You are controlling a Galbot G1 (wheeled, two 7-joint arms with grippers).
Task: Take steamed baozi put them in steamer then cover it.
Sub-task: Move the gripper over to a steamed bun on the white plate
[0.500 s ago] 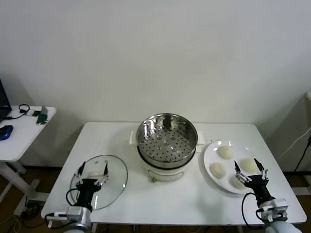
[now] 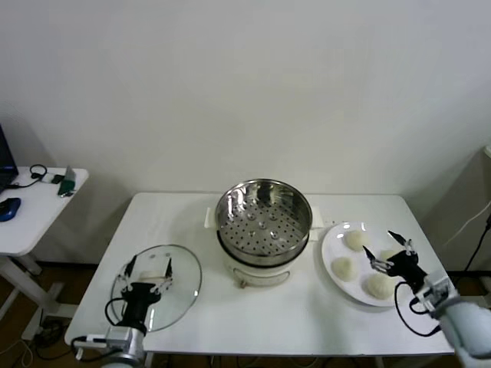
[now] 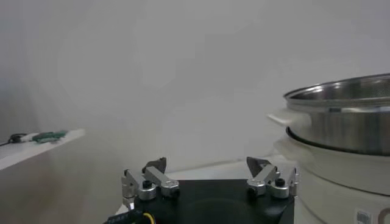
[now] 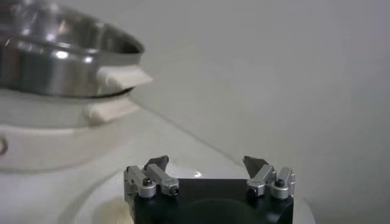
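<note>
— Baozi (image 2: 355,240)? Where?
— Four, pale and domed, on white plate (image 2: 331,249) at table's (image 2: 307,322) right side, just beside steamer (image 2: 263,218).
— And steamer itself?
— Mid-table, shiny perforated basket on white pot base, uncovered, nothing inside. Small label (image 3: 364,215) low on base in left wrist view; print too small to read.
— Cover (image 2: 158,287)?
— Flat on table's left front, glass with metal rim, apart from steamer.
— Right gripper (image 2: 388,249)?
— Over plate, above buns on far right, fingers spread wide, pinching nothing.
— Left gripper (image 2: 146,267)?
— Over cover's near part, fingers likewise spread, gripping nothing.
— Anything else?
— Side table (image 2: 31,207) at far left, small items on top. No other readable writing anywhere.
</note>
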